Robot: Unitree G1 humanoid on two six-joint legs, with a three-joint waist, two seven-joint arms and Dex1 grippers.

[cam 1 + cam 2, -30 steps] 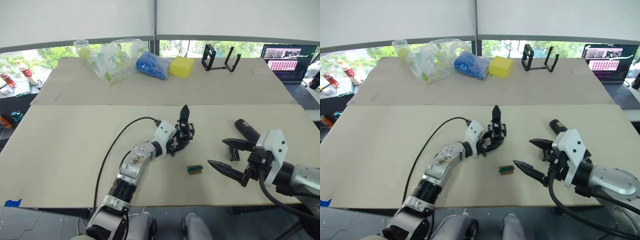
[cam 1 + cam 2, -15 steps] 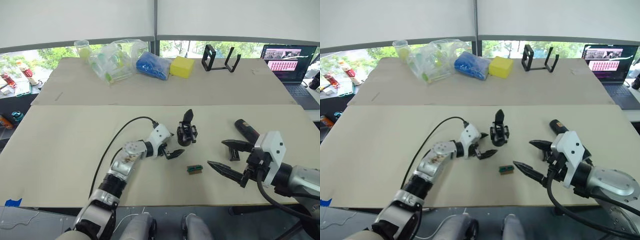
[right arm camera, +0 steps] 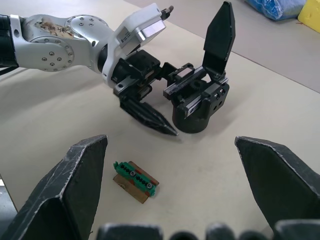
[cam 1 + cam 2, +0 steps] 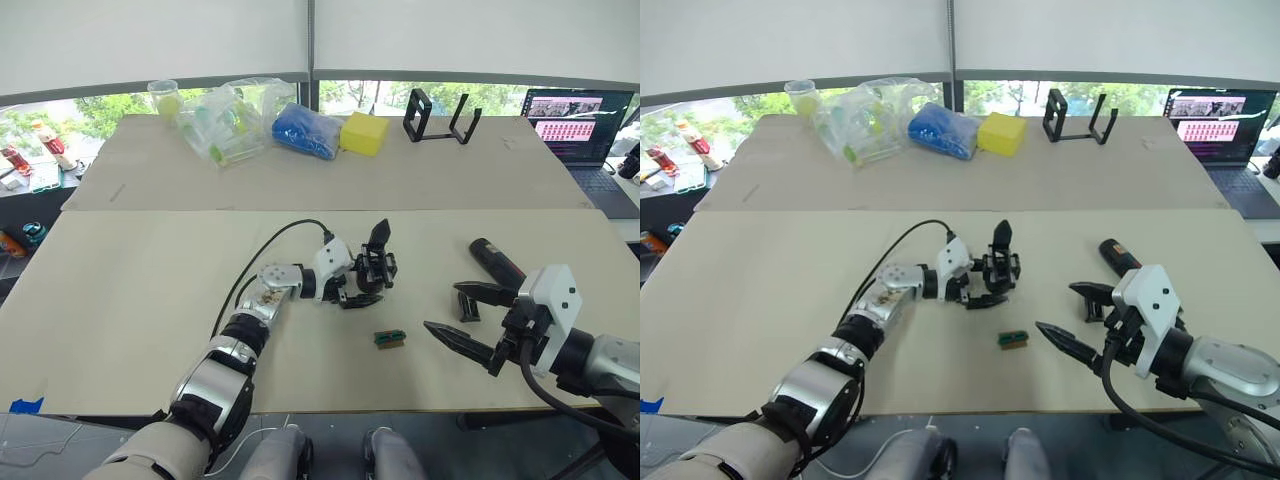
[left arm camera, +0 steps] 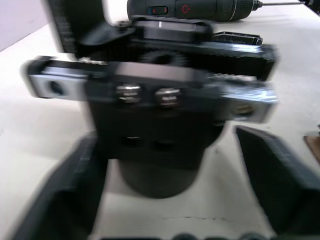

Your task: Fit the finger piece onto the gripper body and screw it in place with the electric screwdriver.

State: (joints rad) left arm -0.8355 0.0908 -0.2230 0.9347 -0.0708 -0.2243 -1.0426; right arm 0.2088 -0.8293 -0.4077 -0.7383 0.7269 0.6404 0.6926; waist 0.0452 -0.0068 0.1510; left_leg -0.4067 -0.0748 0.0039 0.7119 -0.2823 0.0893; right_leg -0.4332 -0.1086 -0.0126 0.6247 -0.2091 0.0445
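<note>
Beige tabletop (image 4: 130,300): the gripper body (image 3: 199,102) stands upright mid-table between the spread fingers of the left gripper (image 3: 146,100). Well apart, the right gripper (image 4: 478,320) hovers open beside the electric screwdriver (image 4: 494,259).

A small green-and-tan block (image 4: 389,339) lies on the near table (image 4: 120,300), a tan surface. A black cable (image 4: 262,250) curves across that tabletop. On the far table (image 4: 480,165) sits a clear plastic bag (image 4: 225,118) holding pale green and white items, with a clear cup (image 4: 164,97) of yellowish content just beside it. Next to the bag lies a blue bag (image 4: 306,130), touching a yellow block (image 4: 364,132). Further along stands a black open-frame stand (image 4: 441,117) with 2 upright ends. A laptop (image 4: 578,125) with a lit screen sits at the far corner. Windows (image 4: 90,110) behind show greenery.
</note>
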